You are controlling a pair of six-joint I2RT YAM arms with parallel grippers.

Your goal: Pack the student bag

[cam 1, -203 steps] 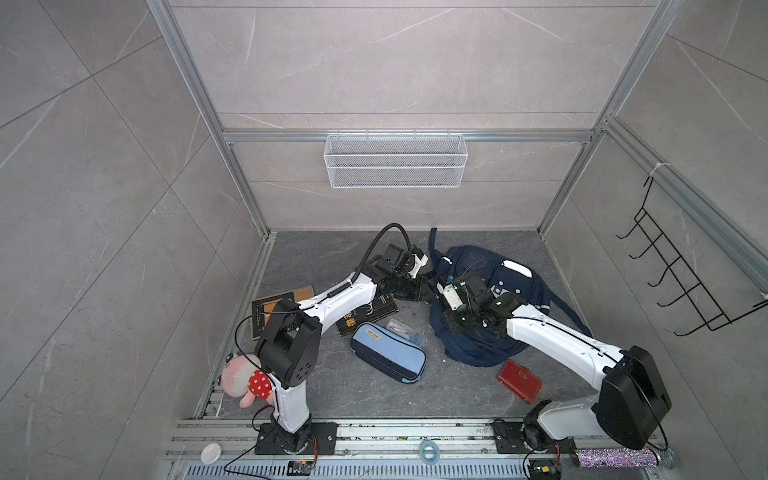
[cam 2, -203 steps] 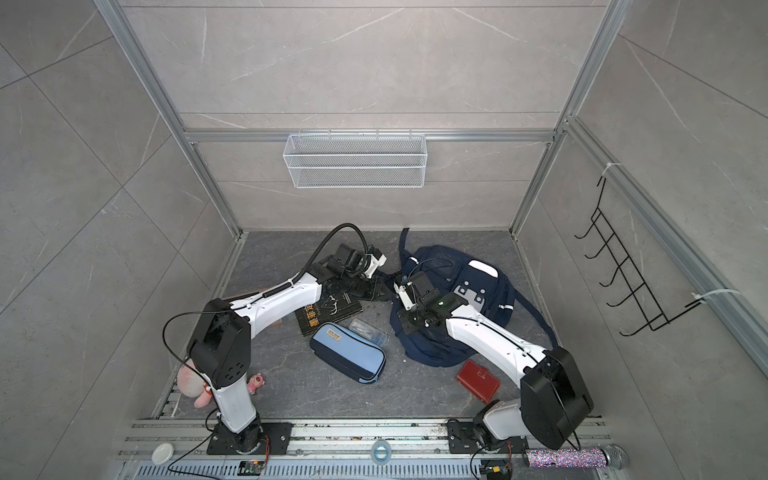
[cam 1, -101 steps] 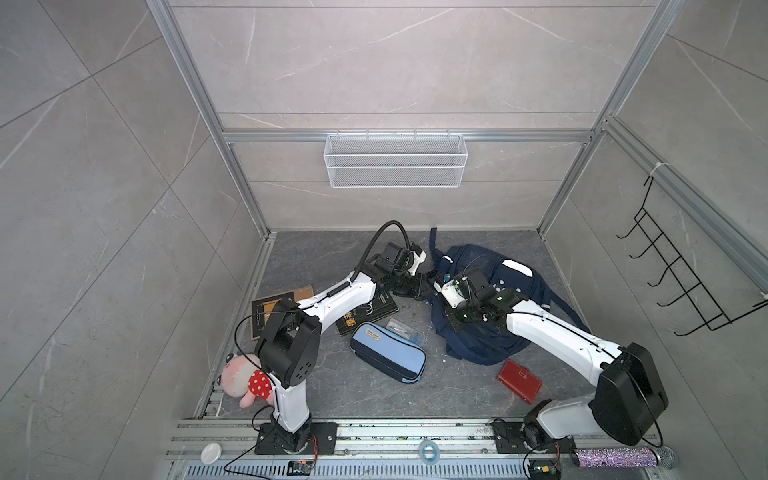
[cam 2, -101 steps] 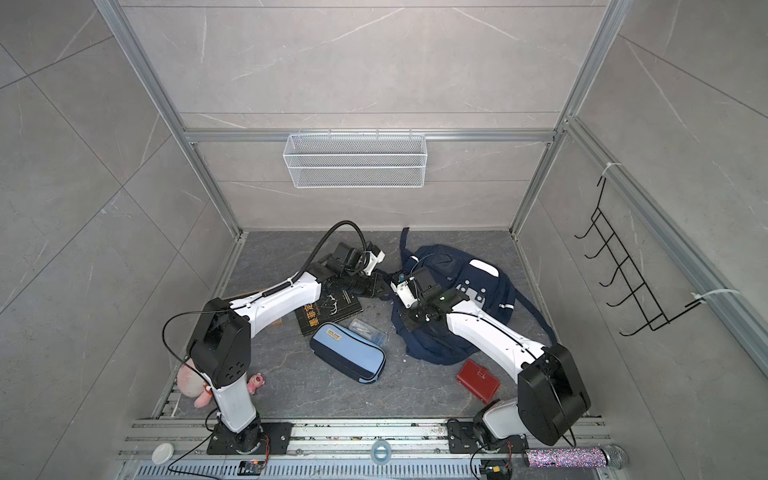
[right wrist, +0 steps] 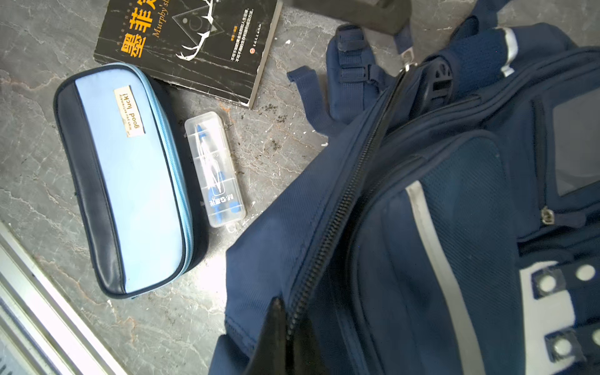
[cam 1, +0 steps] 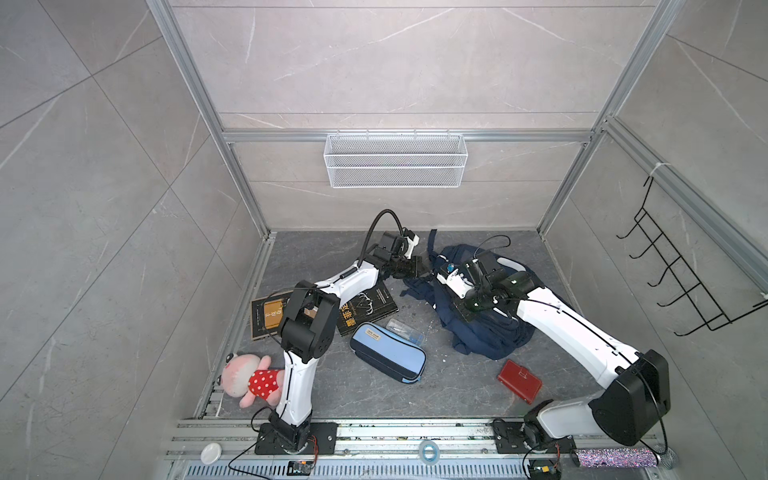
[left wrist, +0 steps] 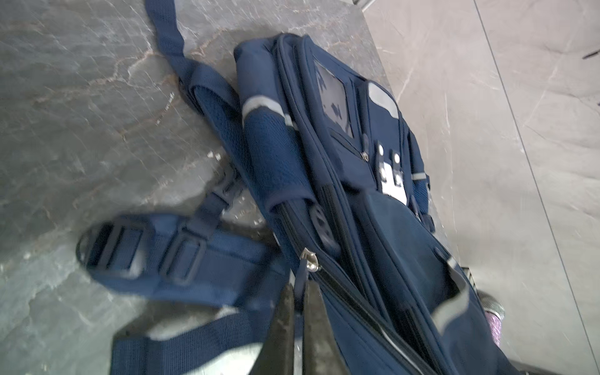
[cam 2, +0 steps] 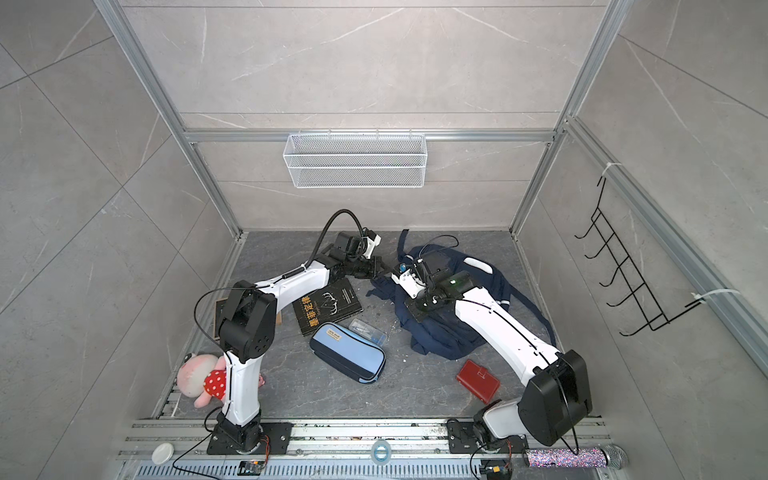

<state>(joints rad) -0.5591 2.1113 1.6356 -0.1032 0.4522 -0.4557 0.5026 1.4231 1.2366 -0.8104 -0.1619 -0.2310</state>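
1. Navy fabric of the student bag (cam 1: 490,336) is seen crumpled on the grey stone floor (cam 1: 457,390), directly under the right gripper (cam 1: 468,309) and just beside the left gripper (cam 1: 409,270).
2. The left gripper is clenched: in its wrist view the fingers (left wrist: 282,311) are pressed together on the blue zip pull (left wrist: 302,279), which hangs from the metal slider (left wrist: 310,259).
3. The right gripper is clenched too: in its wrist view the fingers (right wrist: 276,324) are closed on the bag's fabric edge, where the zip teeth (right wrist: 341,211) run in between them.
4. The same zip line is seen stretched from the right gripper up to the slider at the left gripper.
5. A light-blue pencil case (right wrist: 130,181) is laid off to the side of the right gripper, apart from the bag.
6. A clear compass box (right wrist: 214,168) is placed between the pencil case and the bag.
7. A black book (right wrist: 191,42) is found just beside the pencil case, under the left arm.
8. A red wallet (cam 1: 519,380) is left on the near side of the right gripper, beside its arm.
9. A pink plush toy (cam 1: 249,378) is propped against the left arm's lower link.
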